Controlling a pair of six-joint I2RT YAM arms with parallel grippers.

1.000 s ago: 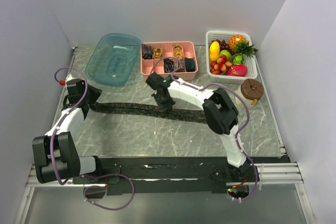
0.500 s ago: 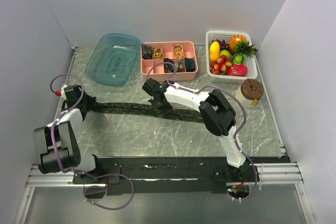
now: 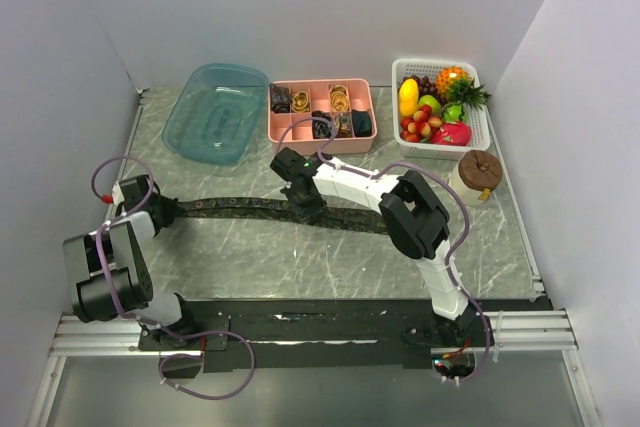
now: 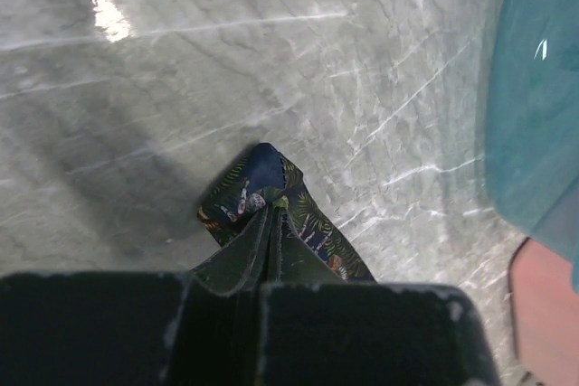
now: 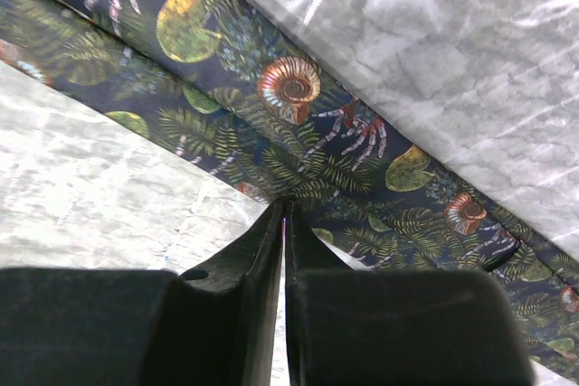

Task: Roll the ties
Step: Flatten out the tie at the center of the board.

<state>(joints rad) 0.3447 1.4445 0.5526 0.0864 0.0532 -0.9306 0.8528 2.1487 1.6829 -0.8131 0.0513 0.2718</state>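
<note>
Tie (image 3: 230,207) clenched in left and right jaws; rolled ties (image 3: 322,125) in pink tray (image 3: 272,133).

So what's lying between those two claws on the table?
A stretch of the dark patterned tie runs over the marble table from the left gripper to the right gripper. Both pinch it. The top view shows this best.

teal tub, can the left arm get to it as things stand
Probably yes, though not freely. Nothing stands between the left gripper and the teal tub. But that gripper is shut on the end of the tie, so moving there would likely drag the tie along.
</note>
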